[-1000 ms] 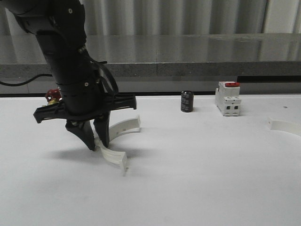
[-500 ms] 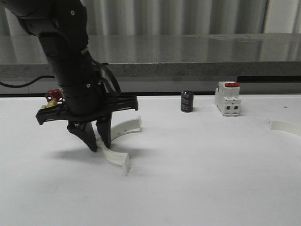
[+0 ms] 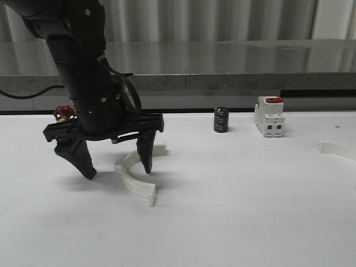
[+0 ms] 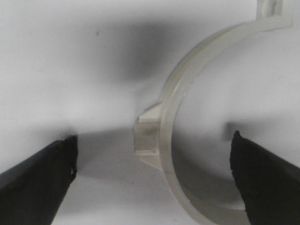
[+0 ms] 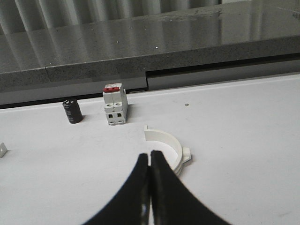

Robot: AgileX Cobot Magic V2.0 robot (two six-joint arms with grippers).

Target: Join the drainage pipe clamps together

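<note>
**Left pincer spread over one clamp half, right pincer closed near the other**

Front view. Left pincer (image 3: 115,166) low over white worktop (image 3: 233,211), jaws wide apart, nothing held. First clamp half (image 3: 135,179) flat on worktop, curved, one end near bottom front (image 3: 152,196), other end behind right-hand finger (image 3: 144,158). That finger standing in or just at the hollow of the arc; left-hand finger (image 3: 78,158) well outside it. Contact between fingers and clamp not resolvable. Second clamp half (image 3: 336,149) far right on worktop, well apart from first, partly cut by frame edge. Black cylinder (image 3: 221,120) and white breaker with red switch (image 3: 270,116) upright near back edge, side by side but not touching. Small red-and-brass item (image 3: 63,114) behind arm, partly hidden.

Left wrist view. Left pincer (image 4: 154,176) open; dark fingertips (image 4: 42,178) at both lower corners. First clamp half (image 4: 183,117) lying between them, nearer one fingertip, outer tab (image 4: 149,133) facing the gap. End flange (image 4: 274,9) at frame edge. No touch visible on either side.

Right wrist view. Right pincer (image 5: 150,161) fully closed, fingers pressed together, empty. Second clamp half (image 5: 165,147) on worktop just beyond tips, hollow side toward the pincer, tab (image 5: 186,153) at one end. Breaker (image 5: 115,104) and black cylinder (image 5: 72,111) farther back. End of first clamp half (image 5: 2,150) at frame edge.
</note>
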